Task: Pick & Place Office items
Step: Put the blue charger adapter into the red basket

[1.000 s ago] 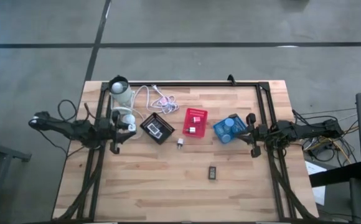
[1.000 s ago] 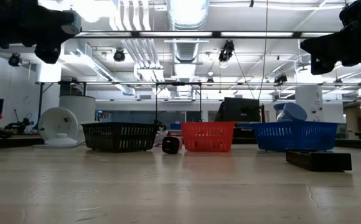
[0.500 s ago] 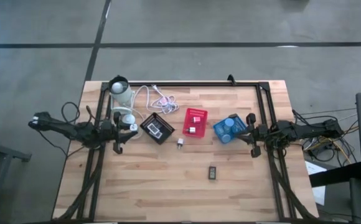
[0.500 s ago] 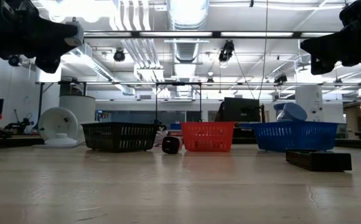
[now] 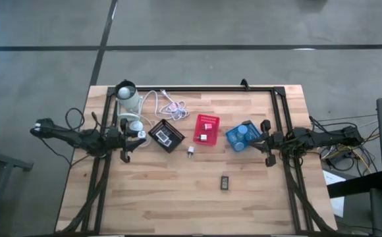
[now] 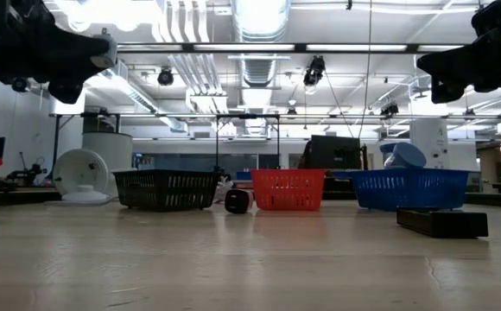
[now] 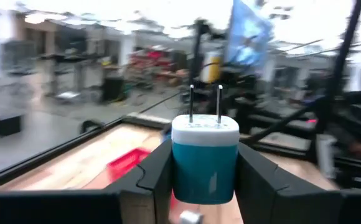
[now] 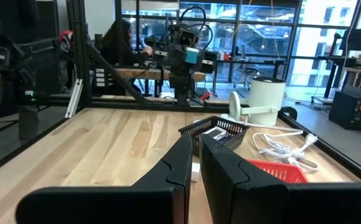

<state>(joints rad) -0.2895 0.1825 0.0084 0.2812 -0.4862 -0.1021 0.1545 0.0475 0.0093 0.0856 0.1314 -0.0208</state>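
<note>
Bins: three. Left fingers [image 7: 144, 180] clamp one teal charger [image 7: 205, 158]; right fingers [image 8: 182, 163] together, empty.

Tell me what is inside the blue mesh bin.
The blue mesh bin holds pale-blue round pieces; one stands above its rim in the low view. Anything beneath them is covered.

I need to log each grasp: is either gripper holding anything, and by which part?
The left gripper holds a teal-and-white plug charger by its body sides, prongs pointing away. The right gripper is shut, empty.
</note>
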